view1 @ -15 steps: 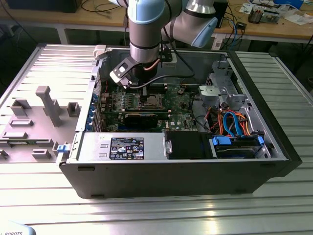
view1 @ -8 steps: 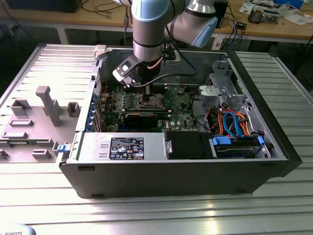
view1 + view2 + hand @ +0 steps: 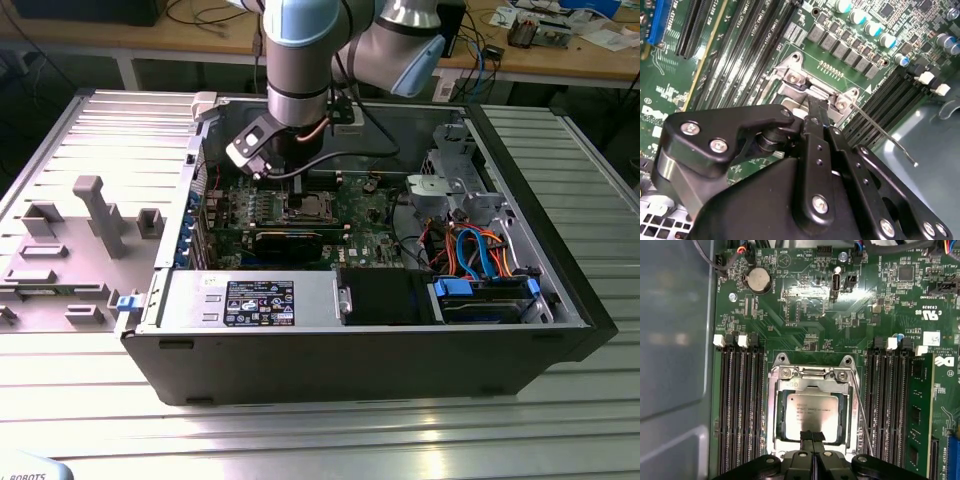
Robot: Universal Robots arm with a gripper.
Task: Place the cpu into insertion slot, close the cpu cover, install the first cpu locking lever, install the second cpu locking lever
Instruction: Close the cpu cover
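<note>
Black gripper (image 3: 812, 436) right up close in both wrist views (image 3: 818, 107), its two fingers pressed together along a thin seam and pinching nothing. The tips point down at the near edge of the chip. Contact or just above it? Cannot tell.

Pulling back to the exterior view, the ribbed aluminium table (image 3: 300, 440) carries the dark grey open computer case (image 3: 350, 360), lying on its side with its interior facing up. The silver and pale blue robot arm (image 3: 300, 60) drops into it from above, with the gripper (image 3: 297, 190) low over the middle of the board.

That board is the green motherboard (image 3: 805, 305), and long black memory slots (image 3: 740, 405) run down both sides of the socket.

Now the socket itself. The cpu cover (image 3: 807, 382), a thin silvery metal frame with a big square window, lies flat, and the chip shows through the opening. The insertion slot (image 3: 782, 425) shows as a dark margin inside that frame. And there's the cpu (image 3: 812, 410), a flat square chip with a grey metal top, seated level in the slot, its near edge under the fingertips. The exterior view has it just below the gripper (image 3: 310, 208).

Smallest of all is a thin bare metal lever rod (image 3: 862, 415) beside the socket. In the second wrist view it angles out over the memory slots (image 3: 887, 137), its free end well clear of the frame.
</note>
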